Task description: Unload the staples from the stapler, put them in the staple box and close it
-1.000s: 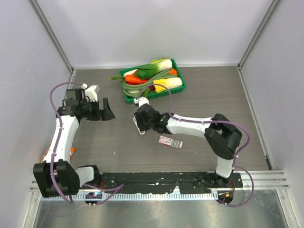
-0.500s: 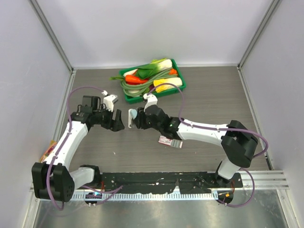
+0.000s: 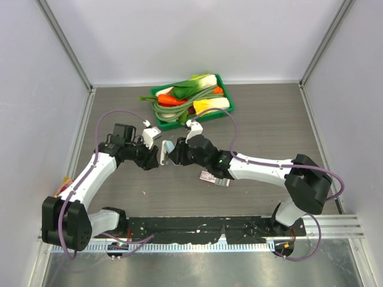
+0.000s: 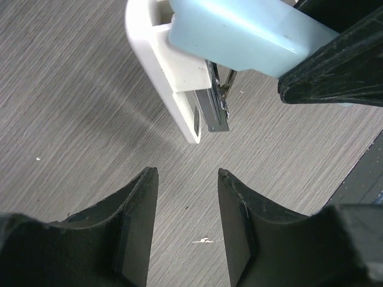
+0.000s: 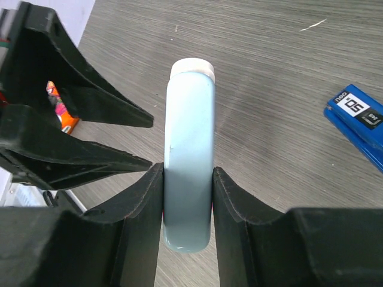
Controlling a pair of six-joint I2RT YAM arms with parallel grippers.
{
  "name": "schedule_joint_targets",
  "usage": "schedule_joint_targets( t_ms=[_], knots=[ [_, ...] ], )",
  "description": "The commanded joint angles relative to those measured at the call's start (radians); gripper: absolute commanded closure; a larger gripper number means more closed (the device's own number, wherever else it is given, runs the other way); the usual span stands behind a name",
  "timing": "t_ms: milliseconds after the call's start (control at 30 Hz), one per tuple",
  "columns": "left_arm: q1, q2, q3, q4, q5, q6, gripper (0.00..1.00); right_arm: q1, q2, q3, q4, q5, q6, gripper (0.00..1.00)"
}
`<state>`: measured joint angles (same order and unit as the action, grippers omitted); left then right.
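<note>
Left gripper [image 4: 187, 179], swung in from the left edge since a second ago, jaws narrowed but apart and empty, sits just short of the teal-and-white stapler [image 5: 190, 119], clamped in the right gripper [image 5: 187, 173] over mid-table [image 3: 269, 119]

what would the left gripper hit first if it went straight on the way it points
Probably the white front end of the pale teal-and-white thing held by the right gripper, though depth is unclear.

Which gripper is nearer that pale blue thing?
Right. The right gripper clamps the pale blue thing by its sides; the left gripper hangs just off its white end, jaws apart, not touching.
</note>
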<state>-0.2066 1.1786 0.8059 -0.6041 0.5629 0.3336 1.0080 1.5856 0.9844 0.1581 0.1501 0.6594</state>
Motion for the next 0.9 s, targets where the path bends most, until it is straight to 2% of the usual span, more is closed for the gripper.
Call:
schedule_joint_targets(
  t_ms=[0,200,333,500,600,633,667,700,733,800,867],
  knots=[
    [-0.013,0.012,-0.025,0.049,0.031,0.107,0.51,0.003,-0.068,-0.003,0.101,-0.033,0.043,0.99],
    [-0.019,0.044,-0.037,0.05,0.077,0.143,0.45,0.003,-0.099,-0.029,0.12,-0.05,0.071,0.99],
    [-0.022,0.055,-0.05,0.092,0.078,0.159,0.31,0.003,-0.096,-0.033,0.141,-0.079,0.086,0.99],
    [-0.024,0.064,-0.048,0.127,0.065,0.159,0.32,0.003,-0.095,-0.046,0.166,-0.116,0.106,0.99],
    [-0.024,0.052,-0.06,0.168,0.048,0.16,0.44,0.003,-0.108,-0.064,0.167,-0.126,0.112,0.99],
    [-0.024,0.05,-0.068,0.178,0.029,0.163,0.55,0.001,-0.117,-0.069,0.166,-0.126,0.115,0.99],
    [-0.022,0.047,-0.082,0.188,0.019,0.168,0.61,0.001,-0.119,-0.079,0.166,-0.126,0.117,0.99],
    [-0.022,0.047,-0.086,0.208,0.012,0.17,0.74,0.001,-0.125,-0.084,0.166,-0.126,0.118,0.99],
    [-0.025,0.052,-0.089,0.211,-0.006,0.18,0.8,0.001,-0.128,-0.089,0.166,-0.127,0.123,0.99],
    [-0.031,0.062,-0.085,0.218,-0.026,0.185,0.88,0.001,-0.131,-0.095,0.164,-0.133,0.128,0.99],
    [-0.034,0.072,-0.073,0.213,-0.041,0.189,0.9,-0.002,-0.133,-0.093,0.158,-0.138,0.128,0.99]
  ],
)
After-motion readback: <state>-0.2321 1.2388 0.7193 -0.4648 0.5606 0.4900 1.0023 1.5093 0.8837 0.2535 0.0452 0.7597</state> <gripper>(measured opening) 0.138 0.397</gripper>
